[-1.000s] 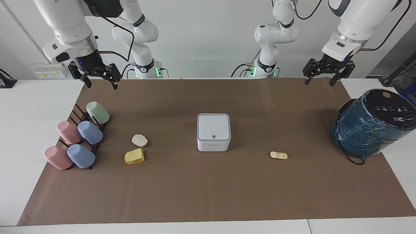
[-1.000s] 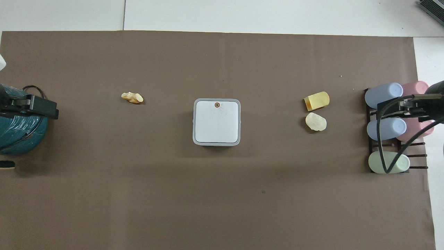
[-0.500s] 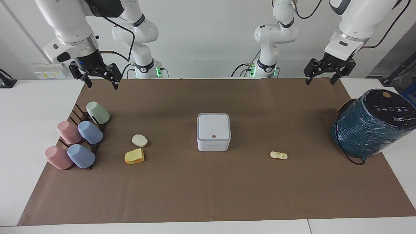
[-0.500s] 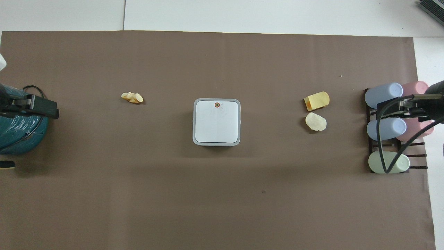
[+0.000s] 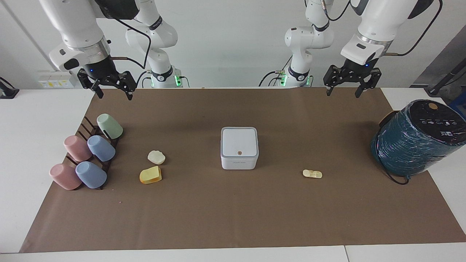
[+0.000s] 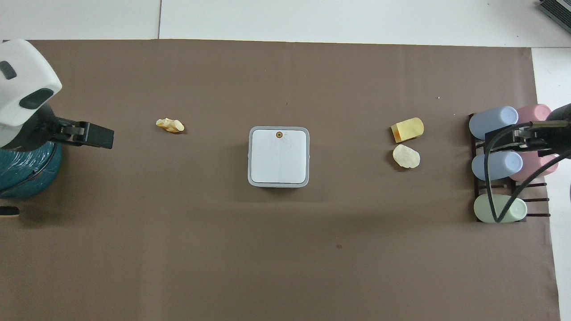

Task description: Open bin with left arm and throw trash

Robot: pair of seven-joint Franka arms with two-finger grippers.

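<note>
The left gripper (image 5: 343, 90) hangs spread and empty, high over the brown mat's edge. Below it toward mid-table sits the white bin (image 5: 239, 147), lid closed; the pale yellow scrap (image 5: 312, 174) lies between bin and teal cylinder (image 5: 415, 140). The right gripper (image 5: 113, 93) waits, also spread and empty, above the cup rack (image 5: 87, 156); the cream lump (image 5: 156, 157) and orange wedge (image 5: 150, 175) lie close by. Nothing looks begun yet: opening and all three throws remain.
</note>
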